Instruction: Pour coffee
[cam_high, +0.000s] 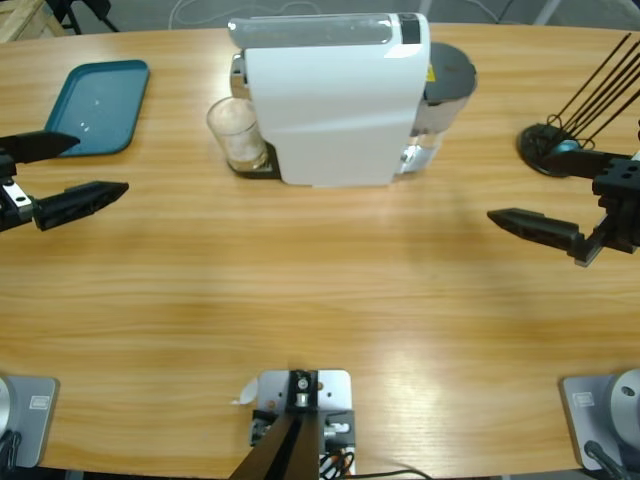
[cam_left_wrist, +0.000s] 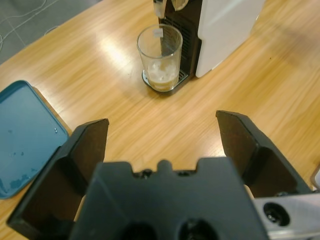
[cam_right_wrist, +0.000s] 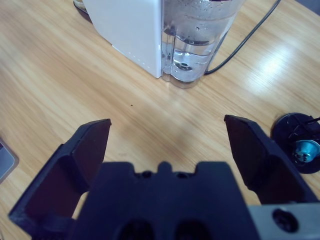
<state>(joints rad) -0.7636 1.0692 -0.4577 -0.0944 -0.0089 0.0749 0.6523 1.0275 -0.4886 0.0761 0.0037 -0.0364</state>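
Observation:
A clear glass (cam_left_wrist: 160, 55) stands on the drip tray under the spout of the white coffee machine (cam_left_wrist: 227, 25). A shallow pale-brown layer of coffee (cam_left_wrist: 162, 80) with foam lies in its bottom. From above, the glass (cam_high: 236, 132) sits at the left front of the machine (cam_high: 330, 100). My left gripper (cam_high: 100, 165) is open at the table's left edge, well short of the glass and holding nothing. My right gripper (cam_high: 515, 188) is open at the right, also holding nothing.
A teal tray (cam_high: 100, 107) lies at the far left, close to my left gripper. The machine's water tank (cam_right_wrist: 197, 40) and a black cable (cam_right_wrist: 240, 40) are at its right end. A black wire capsule stand (cam_high: 550, 148) holding a teal capsule (cam_right_wrist: 303, 150) stands by my right gripper.

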